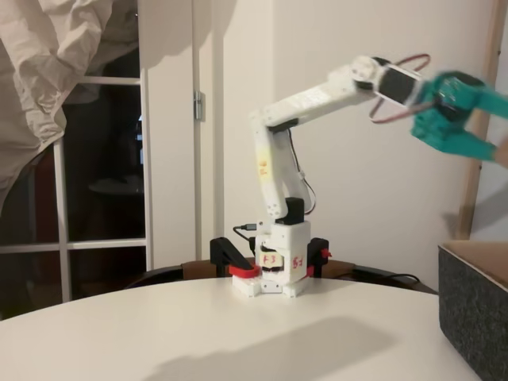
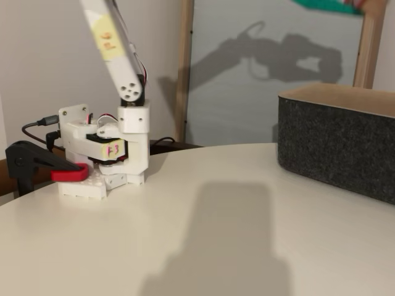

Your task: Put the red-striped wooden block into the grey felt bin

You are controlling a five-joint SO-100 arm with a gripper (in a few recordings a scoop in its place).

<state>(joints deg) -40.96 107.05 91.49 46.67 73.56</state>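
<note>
My green gripper is blurred, high at the right edge of a fixed view, above the grey felt bin. A small reddish bit at its fingertips looks like a person's hand, mostly cut off by the frame. In the other fixed view the gripper shows as a green strip at the top edge with the reddish bit beside it, over the bin. The bin stands on the table's right side, with a tan rim.
The white arm base is fixed at the far table edge by red-and-black clamps. A wooden-framed panel leans on the wall behind the bin. The round white table is bare in front of the base.
</note>
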